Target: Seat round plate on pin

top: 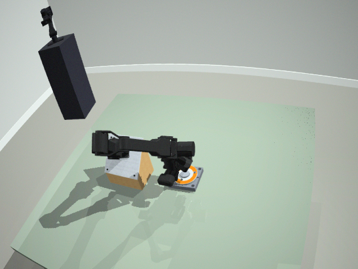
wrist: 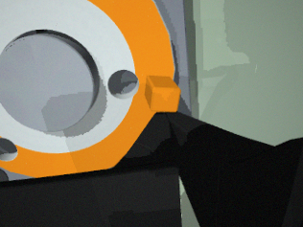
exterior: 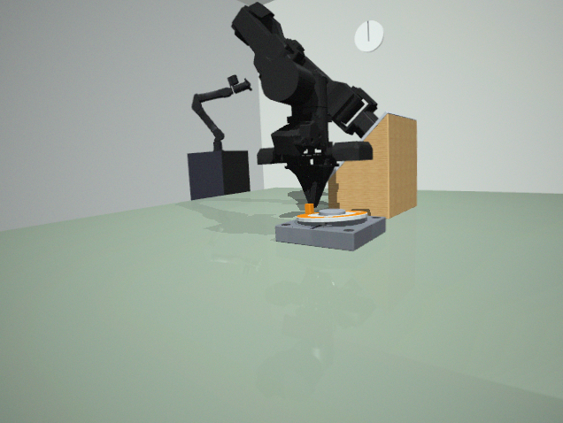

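Gripper (top: 175, 178) (exterior: 312, 205) (wrist: 164, 121) shut beside plate's orange tab (top: 178, 180) (exterior: 309, 208) (wrist: 163, 95)

Nearest me on the pale green tabletop (top: 246, 173) (exterior: 181, 318) (wrist: 268, 104) sits the square grey base (top: 189, 189) (exterior: 313, 235) (wrist: 183, 28). The round plate (top: 193, 176) (exterior: 323, 219) (wrist: 153, 37), white with an orange ring, is around the grey post (top: 184, 173) (exterior: 332, 211) (wrist: 45, 85), and I can see a gap under its near rim. The hole (wrist: 123, 84) next to the tab looks dark and partly shaded; I can't make out the pin in it.

Just behind the tab, the gripper points down, its jaws closed with nothing between them. Whether the tips touch the tab, I can't tell.

The black arm (top: 144, 146) (exterior: 277, 73) rises above, reaching from the sloped metal face of a wooden block (top: 124, 180) (exterior: 403, 168). Farther back, a second black arm (top: 52, 28) (exterior: 206, 120) stands on a dark pedestal (top: 62, 80) (exterior: 206, 174), and a round white disc (exterior: 375, 38) hangs on the wall.
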Controlling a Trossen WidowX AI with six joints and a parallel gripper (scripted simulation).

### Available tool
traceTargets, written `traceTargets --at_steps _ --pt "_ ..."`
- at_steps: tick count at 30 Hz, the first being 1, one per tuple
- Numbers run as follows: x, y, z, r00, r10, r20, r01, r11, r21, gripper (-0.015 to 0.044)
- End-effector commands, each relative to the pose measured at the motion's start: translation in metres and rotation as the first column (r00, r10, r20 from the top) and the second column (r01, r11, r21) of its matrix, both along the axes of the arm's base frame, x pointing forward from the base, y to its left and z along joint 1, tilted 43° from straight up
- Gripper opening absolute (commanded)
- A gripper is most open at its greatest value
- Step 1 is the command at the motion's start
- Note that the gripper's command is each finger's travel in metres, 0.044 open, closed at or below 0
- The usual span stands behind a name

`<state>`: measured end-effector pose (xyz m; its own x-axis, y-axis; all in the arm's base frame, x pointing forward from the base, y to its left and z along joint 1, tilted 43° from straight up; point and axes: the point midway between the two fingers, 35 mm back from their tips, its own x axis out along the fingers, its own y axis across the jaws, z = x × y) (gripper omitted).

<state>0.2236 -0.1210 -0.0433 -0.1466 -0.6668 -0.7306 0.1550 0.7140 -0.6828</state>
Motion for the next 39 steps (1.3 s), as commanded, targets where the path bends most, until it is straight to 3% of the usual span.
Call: traceTargets --at_steps 1,39 --pt "0.006 -0.004 0.002 1.0 0.001 0.002 -0.001 1.0 -0.003 0.0" --pt "0.05 -0.006 0.001 1.0 0.001 0.005 -0.001 1.0 -0.004 0.0"
